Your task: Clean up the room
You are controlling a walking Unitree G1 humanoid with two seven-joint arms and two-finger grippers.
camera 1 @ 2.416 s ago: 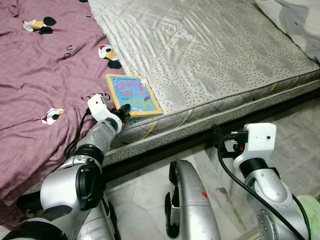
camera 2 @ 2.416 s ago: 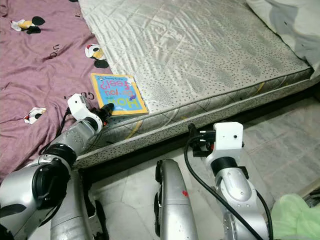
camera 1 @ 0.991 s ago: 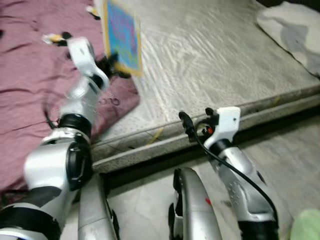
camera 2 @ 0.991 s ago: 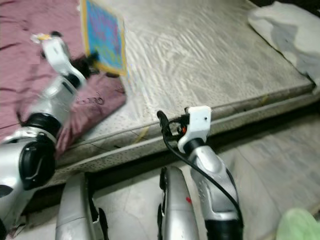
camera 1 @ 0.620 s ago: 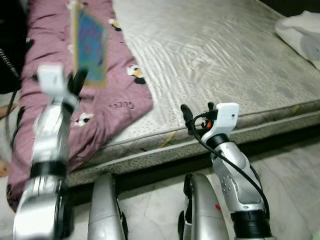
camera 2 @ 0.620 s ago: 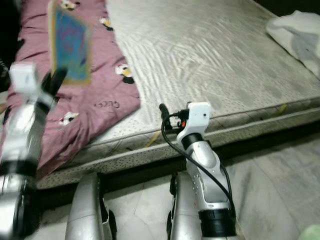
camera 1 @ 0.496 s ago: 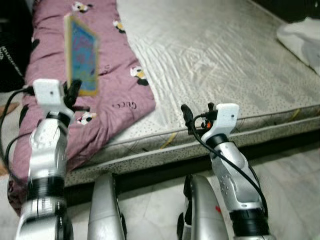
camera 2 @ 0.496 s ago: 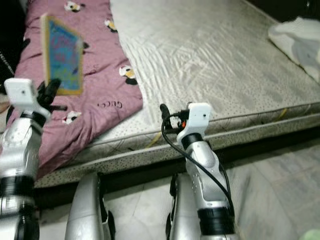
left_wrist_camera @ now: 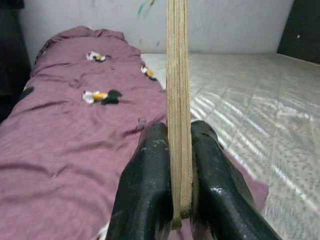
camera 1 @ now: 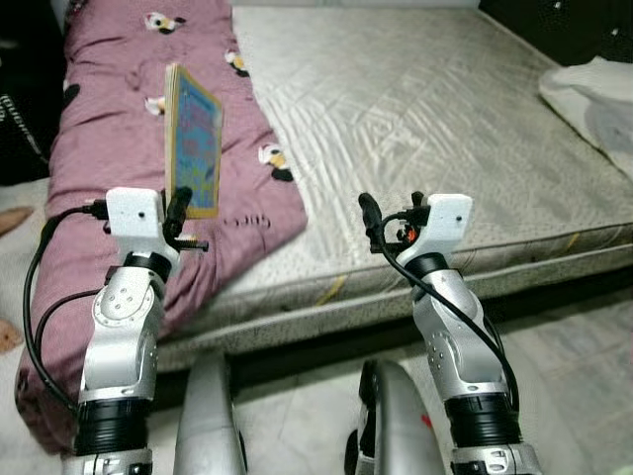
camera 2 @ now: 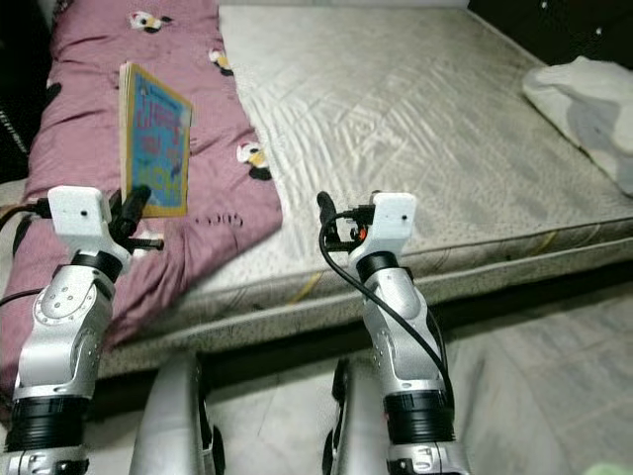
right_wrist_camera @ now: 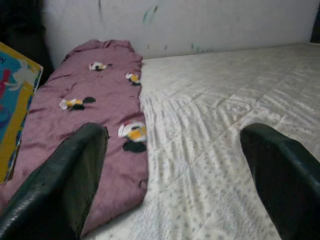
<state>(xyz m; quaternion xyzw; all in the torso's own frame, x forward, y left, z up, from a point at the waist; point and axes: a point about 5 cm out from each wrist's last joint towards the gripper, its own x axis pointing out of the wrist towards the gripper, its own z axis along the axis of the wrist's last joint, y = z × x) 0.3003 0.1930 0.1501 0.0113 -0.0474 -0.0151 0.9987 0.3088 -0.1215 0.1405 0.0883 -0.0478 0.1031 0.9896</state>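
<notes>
Left gripper (camera 1: pixel 178 213): raised above the near edge of the bed at about 9 o'clock in the head views; both black fingers (left_wrist_camera: pixel 145 190) were clamped on the lower edge of the book.
Book (camera 1: pixel 194 141): a thin picture book with a blue cover and yellow border, held upright on edge above the blanket; in the left wrist view its edge rose straight up between the two pads.
Right gripper (camera 1: pixel 366 213): lifted near the centre of the head views, over the near border of the mattress; its fingers (right_wrist_camera: pixel 75 175) stood wide apart, grasping nothing.
Mattress (camera 2: pixel 415 119): grey quilted surface running from the centre toward 1 o'clock, uncovered on that side.
Blanket (camera 1: pixel 109 99): mauve cloth with small cartoon prints, covering the bed from 9 o'clock to 11 o'clock; its edge draped over the near side of the mattress.
White bedding (camera 2: pixel 584 99): a crumpled pale heap at 2 o'clock on the far part of the mattress, well apart from both grippers.
Floor (camera 2: pixel 554 346): pale tiles at 4 o'clock, beside the bed.
Wall (right_wrist_camera: pixel 200 20): light-coloured, behind the head of the bed in the wrist views.
</notes>
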